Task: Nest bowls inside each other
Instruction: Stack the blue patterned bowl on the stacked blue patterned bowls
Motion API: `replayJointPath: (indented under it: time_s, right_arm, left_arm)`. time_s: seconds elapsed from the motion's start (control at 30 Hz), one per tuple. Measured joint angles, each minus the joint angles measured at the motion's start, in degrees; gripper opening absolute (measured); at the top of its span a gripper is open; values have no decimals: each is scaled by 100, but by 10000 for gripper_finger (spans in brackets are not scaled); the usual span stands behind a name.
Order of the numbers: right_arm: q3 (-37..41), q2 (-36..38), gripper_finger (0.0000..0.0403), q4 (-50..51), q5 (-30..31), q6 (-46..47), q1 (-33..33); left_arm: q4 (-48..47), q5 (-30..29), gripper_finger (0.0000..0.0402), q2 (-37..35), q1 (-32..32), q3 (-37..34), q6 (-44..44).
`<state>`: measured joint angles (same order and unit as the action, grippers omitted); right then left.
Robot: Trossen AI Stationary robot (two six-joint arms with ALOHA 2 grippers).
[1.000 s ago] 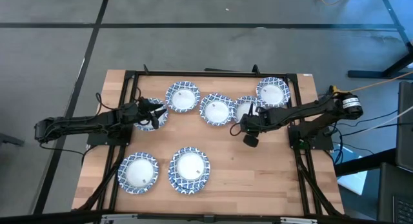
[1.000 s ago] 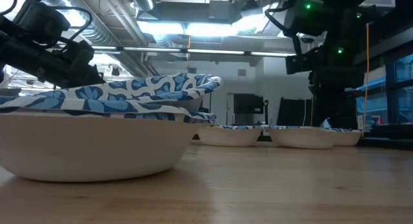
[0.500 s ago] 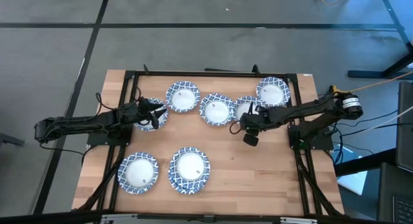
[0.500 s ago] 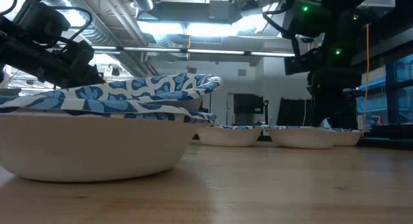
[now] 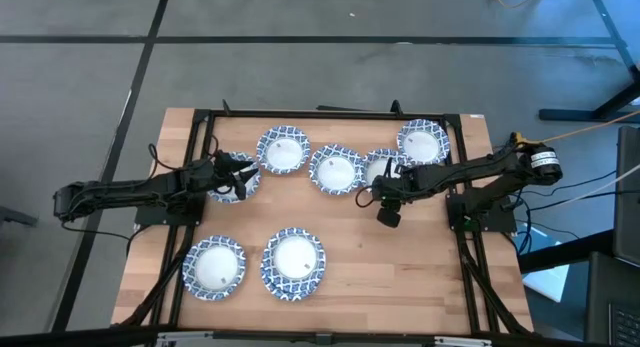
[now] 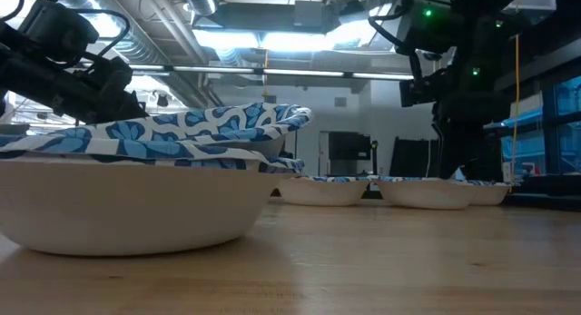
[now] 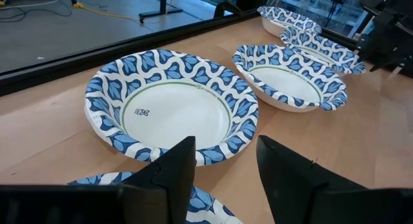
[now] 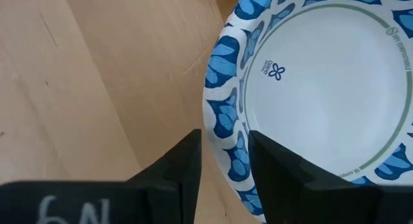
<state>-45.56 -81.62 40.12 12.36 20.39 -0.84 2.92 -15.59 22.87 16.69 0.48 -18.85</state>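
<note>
The bowls lie in two groups on the wooden table (image 5: pixel 400 257): a back row of five and a front pair nearer the camera side. In the back row, from the left arm's end, come the far-left bowl (image 5: pixel 232 177), the second bowl (image 5: pixel 283 149), the middle bowl (image 5: pixel 335 169), the fourth bowl (image 5: pixel 383 168) and the far-right bowl (image 5: pixel 423 142); the middle and fourth overlap at their rims, and the fourth sits just beside the far-right one. The front-left bowl (image 5: pixel 214 266) and front-right bowl (image 5: pixel 293 260) rest side by side, just apart. A bowl visibly sits inside the front-right one from above (a nested stack can read as one bowl, so other spots may already hold several), and the low view shows patterned rims layered on the nearest bowl. By that reading most of the nesting is still ahead: seven separate spots must become one. The left gripper (image 7: pixel 226 169) hangs at the far-left bowl's rim, fingers parted with a narrow gap and nothing seen between them, the second bowl ahead of it. The right gripper (image 8: pixel 224 161) is over the fourth bowl's edge, fingers straddling the blue rim — whether they pinch it I cannot tell.
</note>
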Motion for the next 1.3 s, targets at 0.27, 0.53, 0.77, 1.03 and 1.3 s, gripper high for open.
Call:
replayJointPath:
  time_s: [0.27,0.53,0.77,1.03,1.3]
  right_arm:
    - [2,-161,129,-9,-56,-9,0]
    - [2,-411,116,-162,68,176,-2]
    - [-33,-409,14,-164,161,311,0]
    - [-88,-366,6,-118,-125,552,-81]
    - [-1154,-367,4,395,-334,196,-346]
  left_arm:
    - [2,0,160,2,0,1,0]
    - [2,0,160,2,2,-2,-2]
    - [2,0,160,2,0,-1,-2]
    - [2,0,160,4,2,-1,-2]
    - [2,0,160,4,1,-1,-2]
